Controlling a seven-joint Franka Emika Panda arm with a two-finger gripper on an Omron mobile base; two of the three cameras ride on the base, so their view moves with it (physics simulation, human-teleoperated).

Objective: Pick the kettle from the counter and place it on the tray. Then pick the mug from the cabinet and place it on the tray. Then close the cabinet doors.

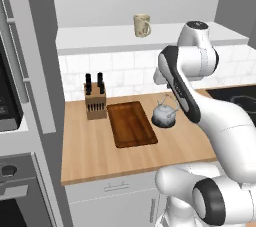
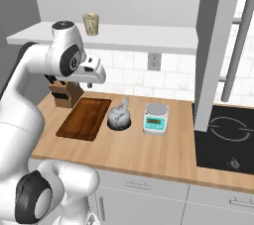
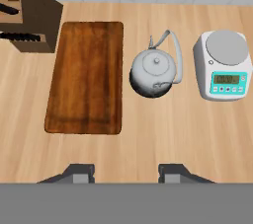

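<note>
on the counter (image 3: 148,134) just right of the tray (image 3: 86,75) sits the kettle (image 3: 153,74); hand (image 3: 126,172) hangs above, fingers spread and empty, so centre over the arched handle before descending.

The counter (image 3: 148,139) bears the tray (image 3: 86,77), the kettle (image 3: 153,72), a knife block (image 3: 27,16) and a scale (image 3: 225,72).
</note>
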